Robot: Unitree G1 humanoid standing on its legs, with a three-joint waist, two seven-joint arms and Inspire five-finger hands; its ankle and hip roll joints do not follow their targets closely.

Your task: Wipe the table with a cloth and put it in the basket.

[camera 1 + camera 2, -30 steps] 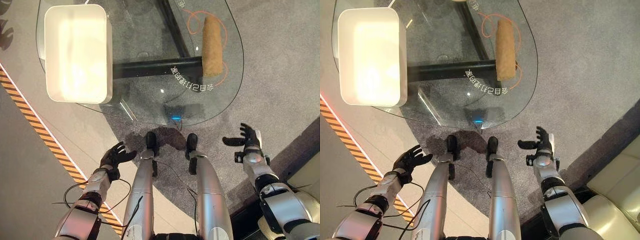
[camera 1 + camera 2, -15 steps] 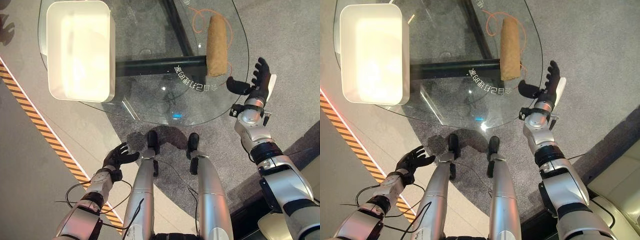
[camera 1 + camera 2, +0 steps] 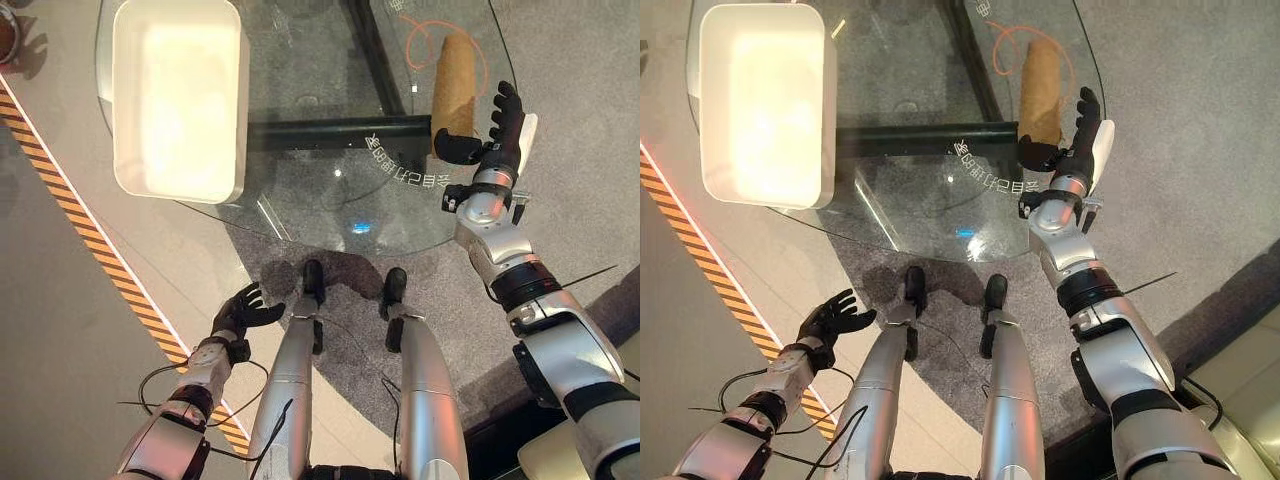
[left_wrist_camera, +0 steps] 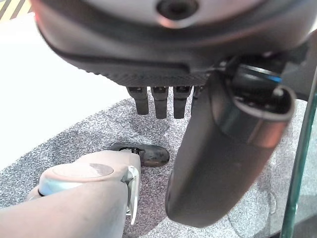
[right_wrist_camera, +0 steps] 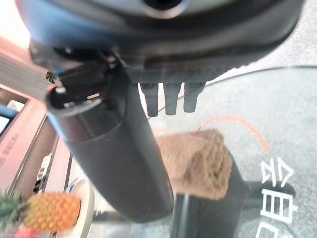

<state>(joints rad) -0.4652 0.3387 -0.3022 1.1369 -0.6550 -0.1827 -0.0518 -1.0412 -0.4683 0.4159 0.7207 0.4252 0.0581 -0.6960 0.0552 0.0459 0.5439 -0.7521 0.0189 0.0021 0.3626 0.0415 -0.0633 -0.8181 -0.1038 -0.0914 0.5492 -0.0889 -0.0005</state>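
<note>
Cloth [image 3: 453, 82]: a tan, nubbly roll, long and narrow, lying on the glass table [image 3: 300, 205] near its right edge, inside an orange ring [image 3: 415, 20] marked on the top. In the right wrist view the near end of the roll [image 5: 200, 161] looked thick and folded on itself, with a looped, towel-like texture.

I saw the right hand [image 3: 495, 130] raised at the table's right edge, just beside the near end of the cloth. Fingers straight and spread, thumb out toward the roll; nothing grasped. I could not tell whether the thumb touched the cloth.

Left hand [image 3: 243, 312] hung low over the floor, well apart from the table, fingers relaxed and loosely spread, holding nothing.

White basket [image 3: 180, 100]: a rectangular tub with rounded corners on the table's left side, well apart from the cloth.

View differences: the eye views gave the layout of basket, cloth and both hands, plus white lettering [image 3: 398, 170] on the glass near the cloth. The right wrist view added a pineapple [image 5: 42, 210] on a plate on the table's far side. The left wrist view showed grey carpet [image 4: 99, 134].
</note>
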